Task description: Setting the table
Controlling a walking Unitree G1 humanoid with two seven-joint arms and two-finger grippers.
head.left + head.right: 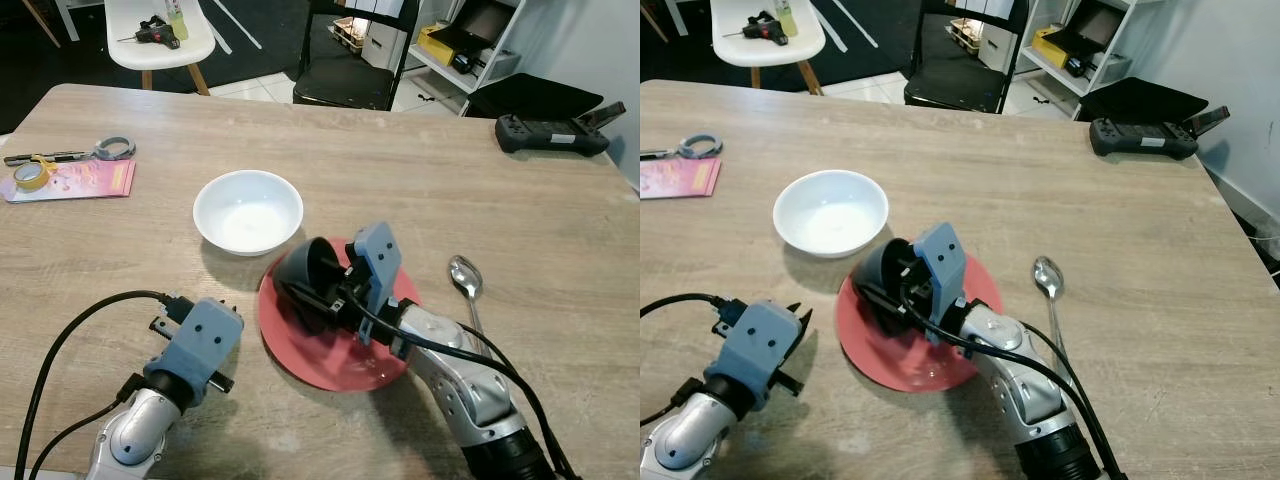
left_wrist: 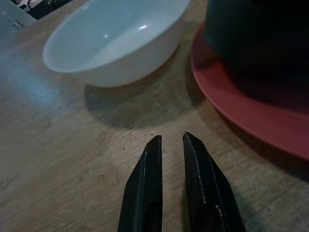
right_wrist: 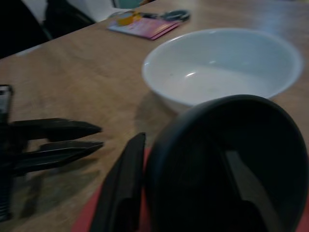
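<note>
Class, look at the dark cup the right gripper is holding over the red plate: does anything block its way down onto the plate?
Nothing visible does. The right gripper grips the rim of the dark cup, tilted over the red plate, whose surface under it is bare. The white bowl sits beside the plate on the table, and the spoon lies on the other side.

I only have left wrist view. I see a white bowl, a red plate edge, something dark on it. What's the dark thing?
Observer: A dark cup, tilted over the red plate, gripped at the rim by the right gripper.
Operator: Any cutlery out yet?
Observer: One spoon, on the table right of the plate.
Operator: Where's my left gripper relative to the plate?
Observer: The left gripper sits low over the table, left of the plate and just short of the white bowl, holding nothing.
</note>
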